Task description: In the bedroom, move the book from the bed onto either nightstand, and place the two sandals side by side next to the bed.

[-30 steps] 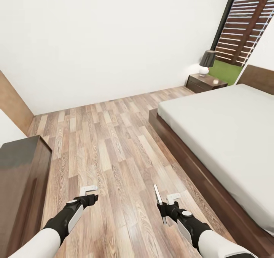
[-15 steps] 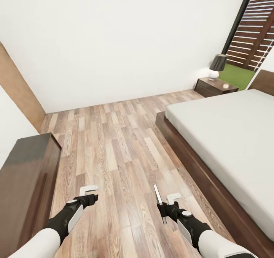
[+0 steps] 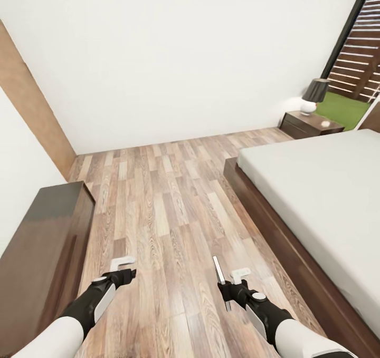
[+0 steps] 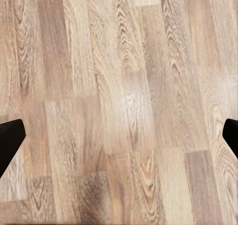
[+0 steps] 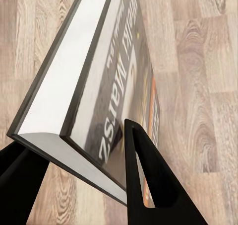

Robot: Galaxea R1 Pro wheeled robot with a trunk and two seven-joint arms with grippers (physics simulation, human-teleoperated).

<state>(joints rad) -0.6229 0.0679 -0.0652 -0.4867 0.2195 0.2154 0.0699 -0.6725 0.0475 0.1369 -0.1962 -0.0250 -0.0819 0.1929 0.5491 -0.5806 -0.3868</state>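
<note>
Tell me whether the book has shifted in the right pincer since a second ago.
No. The book sits at the same spot against the right pincer and forearm. The bed and nightstand slide rightward only because the camera turns.

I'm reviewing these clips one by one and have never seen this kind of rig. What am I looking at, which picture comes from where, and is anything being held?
This is a simulated wheeled robot with two arms, driven by a person. The big picture comes from a camera on its head, looking down over both arms at a wood-plank floor. To the right lies the bed, its grey mattress bare where it shows. Beyond it stands a nightstand with a lamp on top, and a dark cabinet stands at the left.

The two small pictures come from cameras near each hand. The left hand is open and holds nothing, with floor between its fingers. The right hand is closed on the book, gripping it on edge.
</note>
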